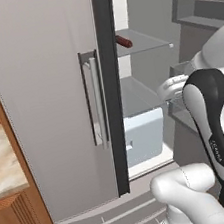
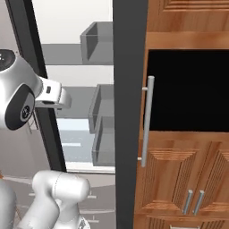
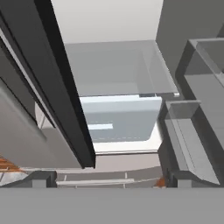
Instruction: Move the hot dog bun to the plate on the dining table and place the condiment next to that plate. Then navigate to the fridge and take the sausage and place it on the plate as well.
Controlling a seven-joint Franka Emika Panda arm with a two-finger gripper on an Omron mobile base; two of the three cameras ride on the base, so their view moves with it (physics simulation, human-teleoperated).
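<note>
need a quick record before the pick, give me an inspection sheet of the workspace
surface: glass shelf inside the open fridge, a second shelf and a white drawer below it
job's things: sausage lies at the left front of the upper shelf
clutter: nothing seen
tool: open, empty, fingertips low in the hand view, facing the lower shelf and drawer, below the sausage's shelf
cables: nothing seen
surroundings: grey door bins on the open right door, wooden cabinets to the right, marbled counter at far left
</note>
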